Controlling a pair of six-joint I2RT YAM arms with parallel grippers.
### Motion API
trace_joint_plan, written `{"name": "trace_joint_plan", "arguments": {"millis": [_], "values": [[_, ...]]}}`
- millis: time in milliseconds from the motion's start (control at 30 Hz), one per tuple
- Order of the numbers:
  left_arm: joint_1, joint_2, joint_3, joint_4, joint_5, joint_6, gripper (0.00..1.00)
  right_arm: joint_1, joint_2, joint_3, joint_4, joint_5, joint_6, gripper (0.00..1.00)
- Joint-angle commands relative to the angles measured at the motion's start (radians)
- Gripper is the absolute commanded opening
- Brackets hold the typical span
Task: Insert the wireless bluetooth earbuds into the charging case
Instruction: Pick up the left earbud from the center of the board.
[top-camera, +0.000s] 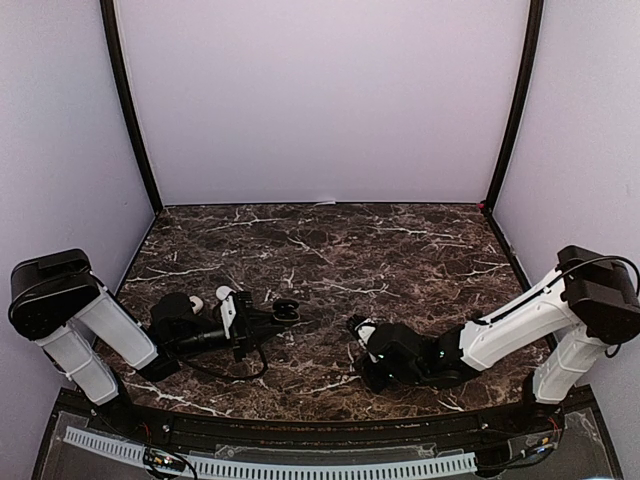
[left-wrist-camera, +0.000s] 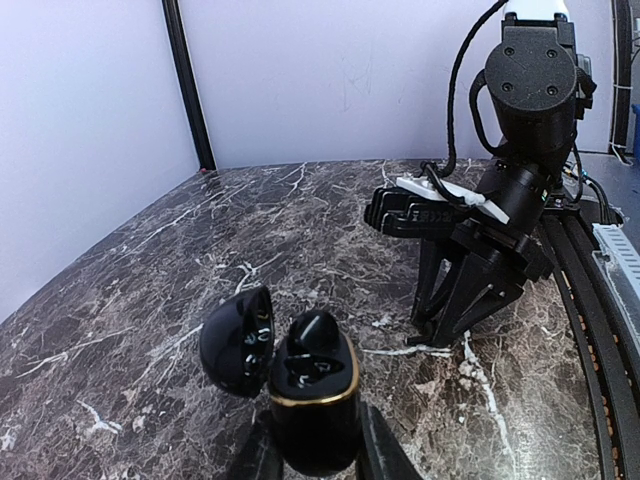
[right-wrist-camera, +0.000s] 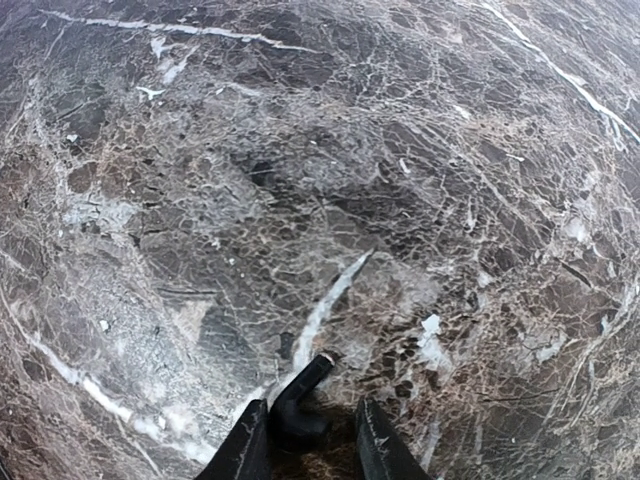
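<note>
Clenching the left gripper (left-wrist-camera: 320, 458) on the base of a black case (left-wrist-camera: 315, 405), holding it upright left of the tabletop's (left-wrist-camera: 200, 250) middle toward the near edge, with the lid (left-wrist-camera: 237, 342) hanging open to one side and a black bud (left-wrist-camera: 316, 330) sitting in one socket. Straddling a second bud (right-wrist-camera: 296, 418) with the right gripper (right-wrist-camera: 305, 445) low over the marble just right of the middle by the near edge, its stem pointing away from the fingers; impossible to tell whether pinching it or merely flanking it.
</note>
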Motion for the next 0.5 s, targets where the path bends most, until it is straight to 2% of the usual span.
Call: {"name": "trace_joint_plan", "arguments": {"millis": [0,133,467], "values": [[0.005,-0.004,0.019,0.01,0.013,-0.007,0.0,0.006,0.01,-0.04,-0.107,-0.009,0.012,0.26],[0.005,-0.002,0.019,0.01,0.012,-0.006,0.0,0.006,0.012,-0.038,-0.095,-0.027,-0.009,0.2],[0.005,0.0,0.021,0.01,0.013,-0.008,0.0,0.006,-0.004,-0.038,-0.119,-0.01,-0.003,0.21]]}}
